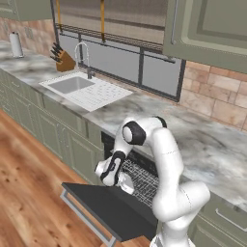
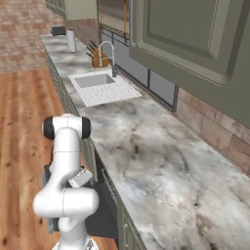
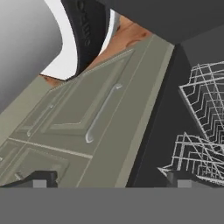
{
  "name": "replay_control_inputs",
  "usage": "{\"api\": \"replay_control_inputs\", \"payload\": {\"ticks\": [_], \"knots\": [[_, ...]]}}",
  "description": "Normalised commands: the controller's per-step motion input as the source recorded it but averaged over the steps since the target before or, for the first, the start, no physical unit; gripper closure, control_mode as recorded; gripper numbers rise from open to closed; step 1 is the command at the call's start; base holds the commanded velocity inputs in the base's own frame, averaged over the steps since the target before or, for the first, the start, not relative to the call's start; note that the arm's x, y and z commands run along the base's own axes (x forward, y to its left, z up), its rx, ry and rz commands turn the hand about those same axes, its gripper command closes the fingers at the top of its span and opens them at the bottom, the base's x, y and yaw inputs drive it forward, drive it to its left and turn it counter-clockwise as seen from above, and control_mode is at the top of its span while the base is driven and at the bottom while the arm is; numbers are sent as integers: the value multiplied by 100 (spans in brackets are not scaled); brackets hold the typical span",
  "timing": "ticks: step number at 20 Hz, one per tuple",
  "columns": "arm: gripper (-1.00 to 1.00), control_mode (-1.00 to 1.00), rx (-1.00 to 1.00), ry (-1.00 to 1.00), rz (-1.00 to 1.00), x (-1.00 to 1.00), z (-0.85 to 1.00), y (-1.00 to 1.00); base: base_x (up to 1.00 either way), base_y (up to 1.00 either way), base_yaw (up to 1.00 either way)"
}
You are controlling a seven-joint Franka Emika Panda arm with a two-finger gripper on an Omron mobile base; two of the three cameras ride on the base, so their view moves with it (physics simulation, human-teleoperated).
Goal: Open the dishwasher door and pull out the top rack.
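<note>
The dishwasher door (image 1: 108, 207) lies folded down flat, a dark panel with its silver bar handle (image 1: 79, 214) at the outer edge; the right base view shows the door (image 2: 100, 217) behind the arm. Inside the opening sits the top rack (image 1: 144, 182), a silver wire grid tucked under the counter. My gripper (image 1: 126, 185) hangs just above the door's inner end, at the left front of the rack, also seen from the right (image 2: 82, 177). In the hand view the gripper (image 3: 111, 181) is open with its fingertips (image 3: 41, 178) wide apart and nothing between them. Wire racks (image 3: 203, 109) show at the right.
A pale green cabinet door (image 3: 83, 118) with a bar pull stands left of the dishwasher. The marble counter (image 1: 202, 140) runs above, with a sink (image 1: 72, 86), a knife block (image 1: 65, 61) and a paper roll (image 1: 16, 45) farther left. Wooden floor (image 1: 29, 193) lies in front.
</note>
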Motion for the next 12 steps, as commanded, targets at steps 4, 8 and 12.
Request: {"api": "replay_control_inputs", "payload": {"ticks": [4, 8, 12], "knots": [[-100, -100, -2, 0, 2, 69, -69, -22, 0, 0, 0], [-100, -100, -2, 0, 0, 59, -79, -31, 0, 0, 0], [-100, -100, -3, 0, 0, 49, -65, -20, 0, 0, 0]]}}
